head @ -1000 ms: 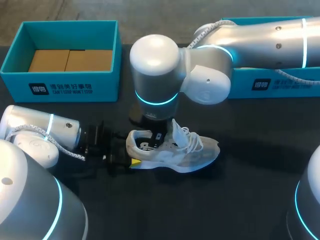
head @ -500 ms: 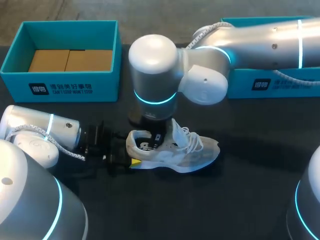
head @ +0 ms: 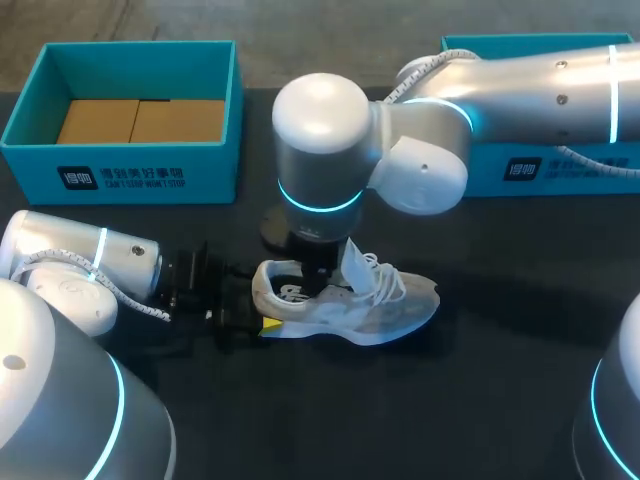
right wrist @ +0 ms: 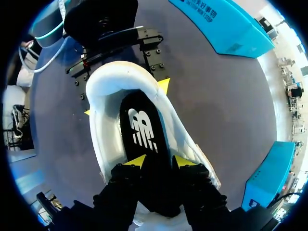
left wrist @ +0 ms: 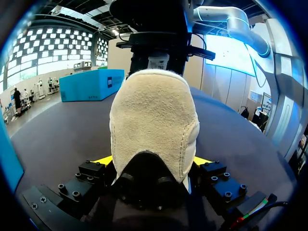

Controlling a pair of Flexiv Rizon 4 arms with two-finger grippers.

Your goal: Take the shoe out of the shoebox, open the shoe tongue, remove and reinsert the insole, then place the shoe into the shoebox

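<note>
Dark matte desk (head: 480, 400), teal cardboard shoebox (head: 120, 178) open at its far left corner. Left claw (left wrist: 153, 163) clamped on the suede-like heel of the white mesh shoe (head: 385, 310), near the desk's middle. Right claw (right wrist: 161, 162) down in the collar, opening around the thin black insole (right wrist: 142, 130). Brace heel firmly; draw insole up slowly, heel-end first, without buckling.

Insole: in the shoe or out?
In. The right wrist view shows the insole lying in the heel cup of the shoe, logo up, its forward part between the opening fingers of the right gripper.
</note>
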